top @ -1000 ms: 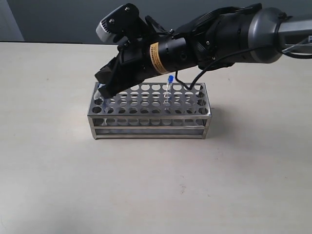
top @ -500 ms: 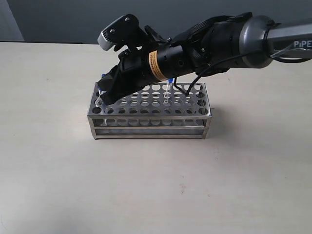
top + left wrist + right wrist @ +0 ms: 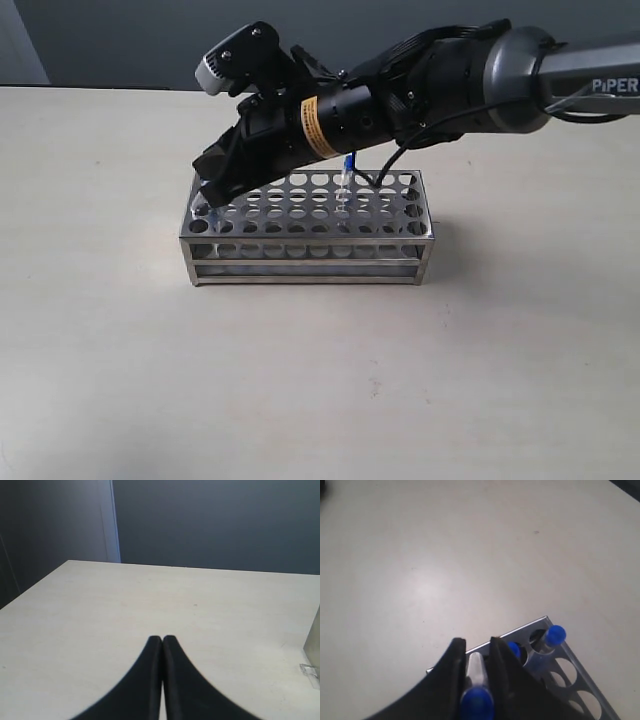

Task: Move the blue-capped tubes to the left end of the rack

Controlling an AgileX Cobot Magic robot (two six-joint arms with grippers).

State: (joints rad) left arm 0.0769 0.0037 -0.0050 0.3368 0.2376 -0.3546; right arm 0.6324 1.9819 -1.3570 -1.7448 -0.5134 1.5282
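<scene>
Pale beige table (image 3: 300, 380) runs back to a dark grey-blue wall (image 3: 120, 40). Over the left end of the steel rack (image 3: 310, 243), the right claw (image 3: 210, 195) is clamped on one blue-capped tube (image 3: 476, 677), which is tilted; whether its foot sits in a hole cannot be told. Just beyond the claw's tips, two more capped tubes (image 3: 555, 635) (image 3: 513, 651) stand in the end holes. A fourth tube (image 3: 347, 170) stands behind the claw, mid-rack. The left claw (image 3: 162, 640), fingers pressed together on nothing, hovers over bare tabletop.

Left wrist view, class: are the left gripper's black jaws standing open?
No: the left gripper has its black jaws pressed together with no gap between them, above the beige table.
</scene>
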